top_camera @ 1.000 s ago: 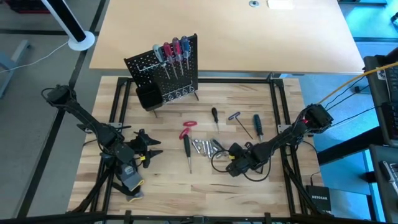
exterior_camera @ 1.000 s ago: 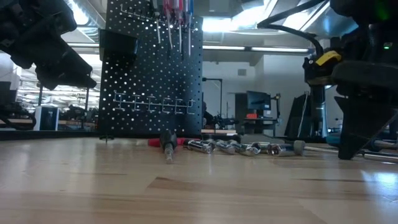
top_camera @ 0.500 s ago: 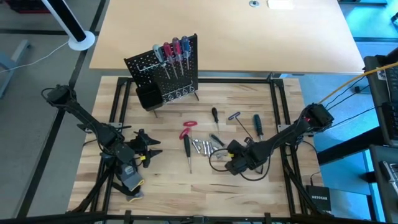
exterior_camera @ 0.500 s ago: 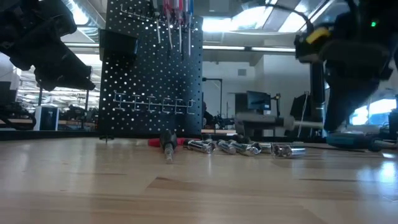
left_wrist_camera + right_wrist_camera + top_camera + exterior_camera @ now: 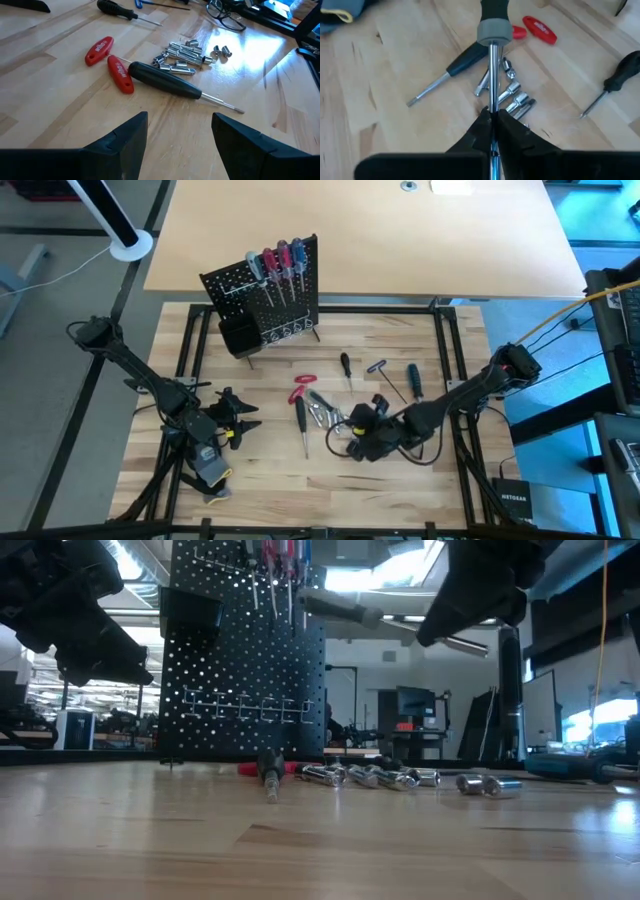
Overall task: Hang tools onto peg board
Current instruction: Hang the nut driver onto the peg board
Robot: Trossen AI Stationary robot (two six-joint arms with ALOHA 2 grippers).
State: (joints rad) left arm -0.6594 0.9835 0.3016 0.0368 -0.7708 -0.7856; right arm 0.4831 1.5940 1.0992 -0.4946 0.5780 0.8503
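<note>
My right tool (image 5: 491, 120) is clamped on the steel shaft of a grey-collared screwdriver (image 5: 493, 30), holding it clear of the worktop (image 5: 260, 470) above the pile of silver bits (image 5: 512, 97). Just beside the bits lies a black driver (image 5: 167, 82), and past it the two red-handled keys (image 5: 107, 60). On the far side of the bits from the red keys lie a small black screwdriver (image 5: 345, 366), a T-handle key (image 5: 378, 370) and a dark screwdriver (image 5: 413, 380). Beyond the bits stands the peg board (image 5: 265, 295), four drivers hung on it, its bin (image 5: 237, 336) at the lower corner. My left tool (image 5: 238, 423), fingers apart, waits well away from the bits, beyond the red keys.
</note>
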